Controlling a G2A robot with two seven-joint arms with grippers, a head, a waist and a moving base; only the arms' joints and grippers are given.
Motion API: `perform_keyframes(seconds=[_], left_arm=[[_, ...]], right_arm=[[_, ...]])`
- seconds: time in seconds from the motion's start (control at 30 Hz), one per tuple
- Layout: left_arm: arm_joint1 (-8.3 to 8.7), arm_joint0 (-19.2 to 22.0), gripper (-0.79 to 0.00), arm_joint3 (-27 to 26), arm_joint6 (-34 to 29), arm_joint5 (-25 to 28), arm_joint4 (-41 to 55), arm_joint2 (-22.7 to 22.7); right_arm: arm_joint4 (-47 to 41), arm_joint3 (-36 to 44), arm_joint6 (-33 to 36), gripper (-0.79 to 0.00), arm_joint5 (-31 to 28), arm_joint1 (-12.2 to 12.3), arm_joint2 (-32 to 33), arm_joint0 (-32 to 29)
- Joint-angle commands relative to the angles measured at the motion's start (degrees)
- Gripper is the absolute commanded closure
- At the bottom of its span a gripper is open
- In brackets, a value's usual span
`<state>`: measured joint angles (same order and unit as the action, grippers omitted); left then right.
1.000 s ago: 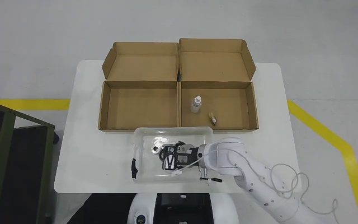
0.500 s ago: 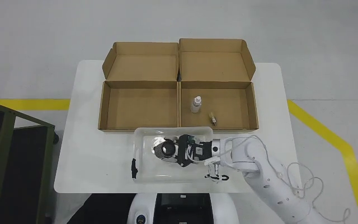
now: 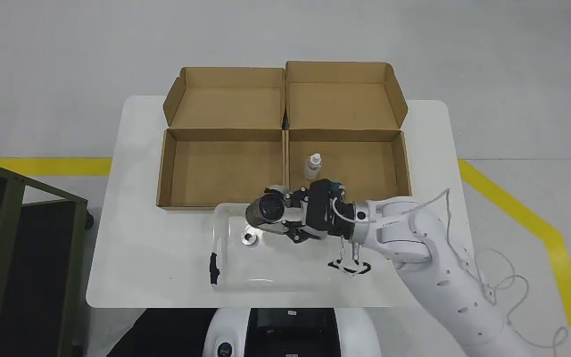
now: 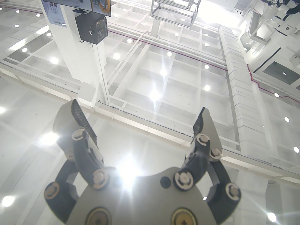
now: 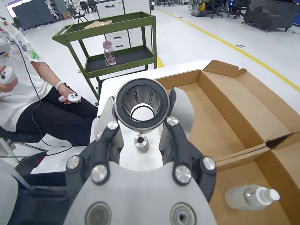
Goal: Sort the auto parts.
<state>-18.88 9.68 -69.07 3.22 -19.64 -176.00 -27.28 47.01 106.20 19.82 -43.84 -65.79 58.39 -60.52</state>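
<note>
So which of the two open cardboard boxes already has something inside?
The right-hand box in the top view: a white spray bottle lies on its floor. The left-hand box next to it has a bare floor.

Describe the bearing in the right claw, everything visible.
The bearing is a short hollow metal cylinder, black-ringed at the end, with dotted rows along its shiny bore. It is tilted, its near open end facing up and back toward the wrist of the right claw, which pinches both flanks, held in the air over the clear tray's far rim.
</note>
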Motion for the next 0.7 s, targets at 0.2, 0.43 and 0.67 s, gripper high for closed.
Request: perform_keyframes(seconds=[0.2,0.43,0.67], left_arm=[[0.0,0.0,-0.785,0.0,0.0,0.0,0.0,0.0],[0.0,0.0,-0.785,0.0,0.0,0.0,0.0,0.0],[0.0,0.0,-0.785,0.0,0.0,0.0,0.0,0.0]], right_arm=[[-6.2,-1.9,-1.3,0.0,0.1,0.1,1.9,0.3],[-9.9,-3.2,-1.3,0.0,0.2,0.3,3.3,0.2],[-13.2,-3.7,-1.6,0.0,0.1,0.6,5.7,-0.1]])
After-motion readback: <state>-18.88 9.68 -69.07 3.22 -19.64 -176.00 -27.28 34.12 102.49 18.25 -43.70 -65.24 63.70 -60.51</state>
